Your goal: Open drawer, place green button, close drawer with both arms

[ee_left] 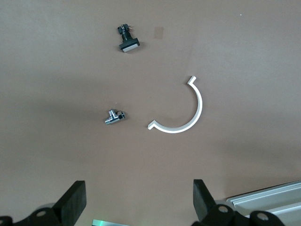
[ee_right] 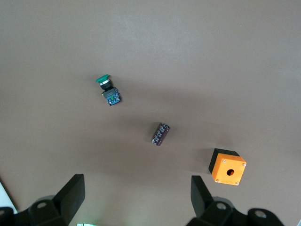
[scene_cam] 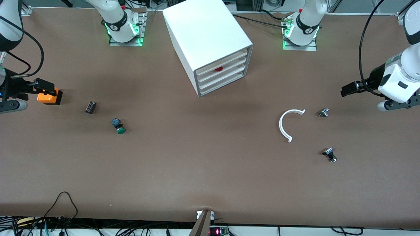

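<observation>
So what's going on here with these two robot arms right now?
Nothing is being handled yet. All the drawers of the cabinet are shut, including the target drawer. The button lies on the table toward the right arm's end. The right gripper hangs open over the orange box; the left gripper hangs open over the table at the other end.

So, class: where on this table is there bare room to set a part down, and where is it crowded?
The widest bare stretch lies on the brown table nearer the camera, between the green-capped push-button and the white curved plastic piece. In front of the white four-drawer cabinet is also free. Both table ends are crowded: orange box, small dark cylindrical component, two small metal fittings.
</observation>
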Available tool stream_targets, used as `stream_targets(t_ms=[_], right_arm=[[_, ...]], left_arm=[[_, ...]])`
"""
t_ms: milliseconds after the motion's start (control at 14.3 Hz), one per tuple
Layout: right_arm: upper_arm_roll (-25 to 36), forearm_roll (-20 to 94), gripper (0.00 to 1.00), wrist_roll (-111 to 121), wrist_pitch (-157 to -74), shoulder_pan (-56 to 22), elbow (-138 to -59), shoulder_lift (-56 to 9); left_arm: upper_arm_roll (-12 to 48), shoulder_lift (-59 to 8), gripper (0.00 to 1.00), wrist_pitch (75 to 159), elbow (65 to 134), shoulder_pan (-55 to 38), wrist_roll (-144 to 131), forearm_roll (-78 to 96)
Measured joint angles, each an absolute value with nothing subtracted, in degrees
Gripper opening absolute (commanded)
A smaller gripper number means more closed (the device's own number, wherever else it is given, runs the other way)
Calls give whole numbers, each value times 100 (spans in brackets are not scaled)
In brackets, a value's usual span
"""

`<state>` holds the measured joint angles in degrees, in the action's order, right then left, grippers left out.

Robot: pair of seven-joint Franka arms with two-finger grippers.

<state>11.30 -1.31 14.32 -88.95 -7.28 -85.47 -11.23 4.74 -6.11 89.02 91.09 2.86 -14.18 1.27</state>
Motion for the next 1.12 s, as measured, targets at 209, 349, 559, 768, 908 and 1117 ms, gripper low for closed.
stream_targets(t_ms=[209,349,559,768,908,1117], right_arm=[[1130,-131,100,1432,-8895,-728,-8547,-1131],[1130,-131,100,1433,-8895,-729,-8547,-1131],[1129,-131,100,1433,-8895,-729,-8547,-1131],[1129,-131,100,1434,-8895,-730,-8547,-1131],[1129,-130,100,1434,-8895,-730,-8547,-1131],[1129,-130,100,1434,-8895,-731,-8547,-1132]], left_arm=[[474,-642,100,8892,9109,285,-1418,131],[487,-661,100,8786,9109,278,-1418,162],[499,-710,100,8548,9115,251,-1418,610],[521,-886,100,8427,9146,217,-1418,967],[544,-1056,100,8440,9282,184,-1418,1509],[680,-1251,100,8916,9648,73,-1408,1915]])
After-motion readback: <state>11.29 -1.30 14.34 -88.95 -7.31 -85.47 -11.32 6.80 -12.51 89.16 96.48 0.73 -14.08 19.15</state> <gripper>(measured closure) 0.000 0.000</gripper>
